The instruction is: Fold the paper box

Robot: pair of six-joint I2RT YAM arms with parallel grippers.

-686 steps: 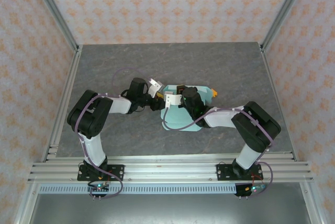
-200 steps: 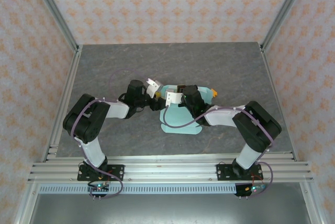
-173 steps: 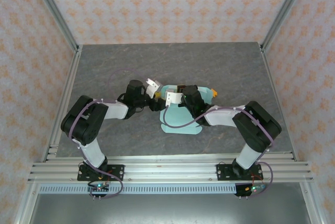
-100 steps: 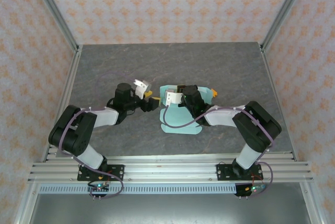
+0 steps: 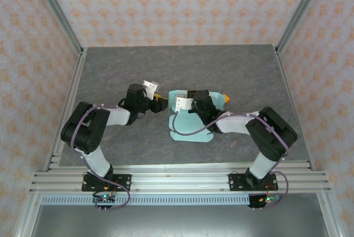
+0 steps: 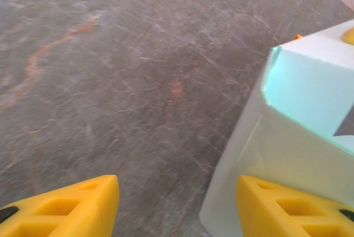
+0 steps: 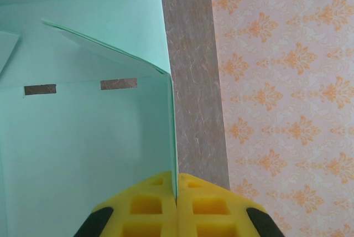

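The left gripper (image 5: 157,98) has drawn back leftward off the box (image 5: 191,130) and now sits just beside its left edge, apart from it. Its jaws are partly open with nothing between them; the left wrist view shows bare table (image 6: 110,82) between the fingers (image 6: 83,204). The right gripper (image 7: 176,184) stays where it was, clamped tight on an upright flap. The box lies mid-table, part-folded.
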